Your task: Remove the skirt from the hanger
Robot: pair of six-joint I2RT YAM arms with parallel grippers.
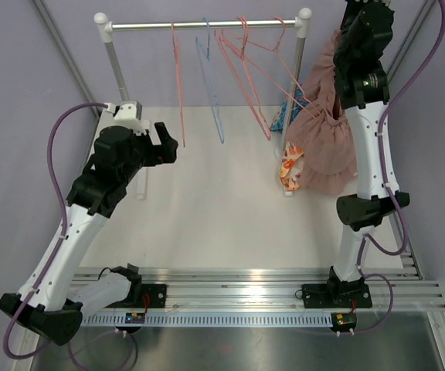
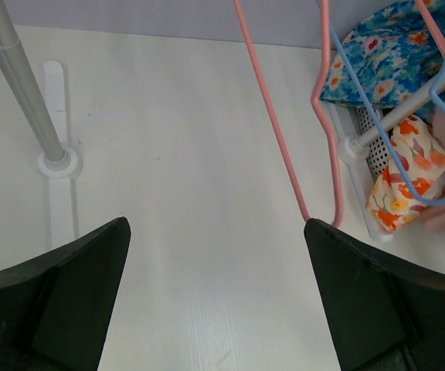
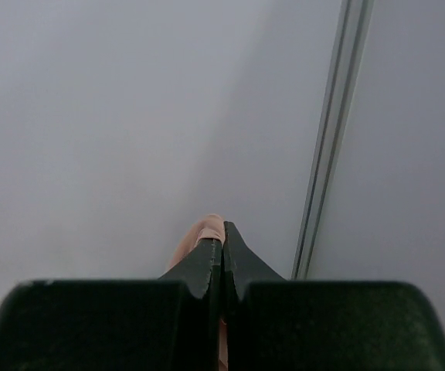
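Observation:
A dusty-pink skirt (image 1: 324, 131) hangs bunched at the right end of the rail (image 1: 207, 25), beside my raised right arm. My right gripper (image 3: 223, 241) is shut on a fold of the pink skirt (image 3: 201, 234) and faces the grey wall; its tip is out of frame in the top view. Pink hangers (image 1: 246, 69) and a blue hanger (image 1: 211, 85) dangle from the rail. My left gripper (image 1: 164, 143) is open and empty, held above the table left of the hangers. In the left wrist view a pink hanger (image 2: 284, 154) hangs just ahead of the right finger.
A floral orange cloth (image 1: 290, 166) and a blue floral cloth (image 1: 288, 116) lie by the rack's right foot; both show in the left wrist view (image 2: 408, 178), (image 2: 388, 54). The rack's left post (image 1: 114, 62) stands on the white table (image 1: 207, 209). A metal rail runs along the near edge.

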